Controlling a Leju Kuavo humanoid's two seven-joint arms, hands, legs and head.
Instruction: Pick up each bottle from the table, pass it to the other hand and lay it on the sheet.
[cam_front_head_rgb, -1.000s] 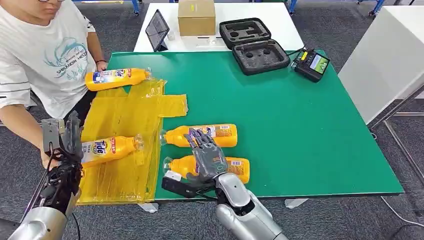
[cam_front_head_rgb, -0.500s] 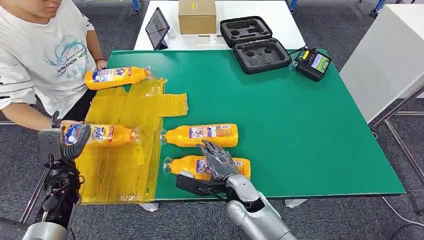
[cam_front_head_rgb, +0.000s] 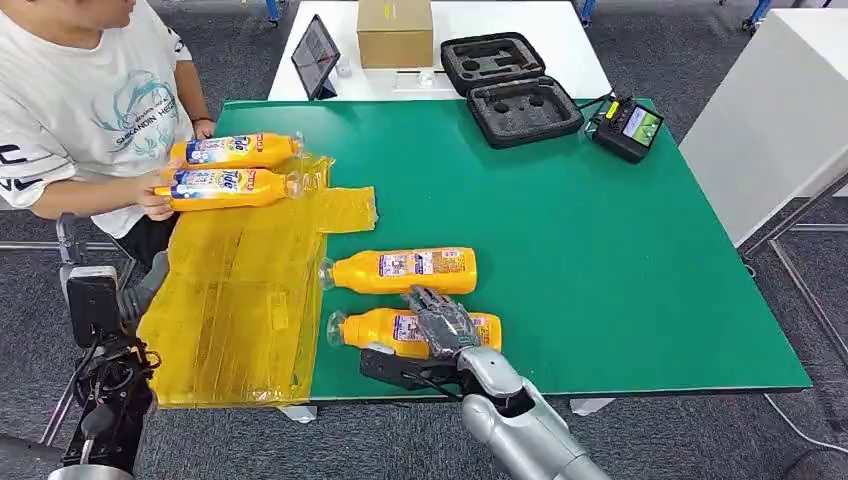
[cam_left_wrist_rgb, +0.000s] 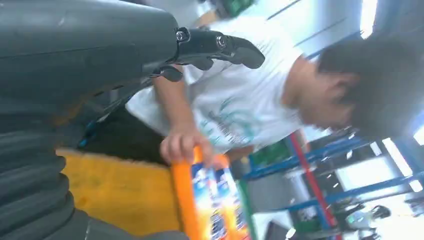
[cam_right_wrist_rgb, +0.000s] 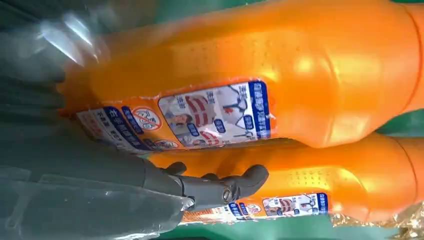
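Two orange bottles lie on their sides on the green table (cam_front_head_rgb: 600, 260): a far one (cam_front_head_rgb: 400, 270) and a near one (cam_front_head_rgb: 385, 328). My right hand (cam_front_head_rgb: 440, 325) rests over the near bottle with its fingers across the top and its thumb on the near side; the bottle still lies on the table. In the right wrist view that bottle (cam_right_wrist_rgb: 300, 75) sits between fingers and thumb (cam_right_wrist_rgb: 220, 187). A person holds a third bottle (cam_front_head_rgb: 225, 187) at the far end of the yellow sheet (cam_front_head_rgb: 240, 290), beside a fourth (cam_front_head_rgb: 235, 150). My left hand (cam_front_head_rgb: 110, 300) hangs high off the table's left, holding nothing (cam_left_wrist_rgb: 100, 60).
The person sits at the table's far left corner. Beyond the green table, a white table carries a tablet (cam_front_head_rgb: 315, 58), a cardboard box (cam_front_head_rgb: 394, 33) and an open black foam case (cam_front_head_rgb: 510, 90). A controller (cam_front_head_rgb: 625, 128) lies at the far right of the green surface.
The person took the bottle from the near part of the sheet and moved it to the sheet's far end. My left hand rose higher. My right hand settled onto the near bottle.
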